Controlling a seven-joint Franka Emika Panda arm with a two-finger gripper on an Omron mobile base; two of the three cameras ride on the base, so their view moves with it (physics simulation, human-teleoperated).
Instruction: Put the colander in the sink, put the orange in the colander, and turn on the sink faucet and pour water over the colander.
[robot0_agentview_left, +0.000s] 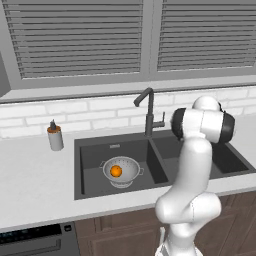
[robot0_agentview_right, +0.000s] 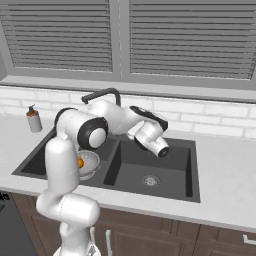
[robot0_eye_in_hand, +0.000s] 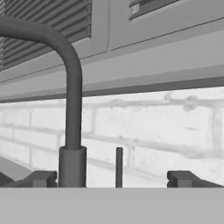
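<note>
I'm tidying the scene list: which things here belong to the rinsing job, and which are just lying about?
Job: colander, orange inside it, sink, faucet, open pincer near the faucet.
Lying about: soap bottle on the counter.

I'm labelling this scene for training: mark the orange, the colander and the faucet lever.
orange (robot0_agentview_left: 116, 171), left base view, middle of the fruit.
colander (robot0_agentview_left: 130, 164), left base view, inner wall right of the fruit.
faucet lever (robot0_eye_in_hand: 119, 167), hand view, middle of the thin upright rod.
</note>
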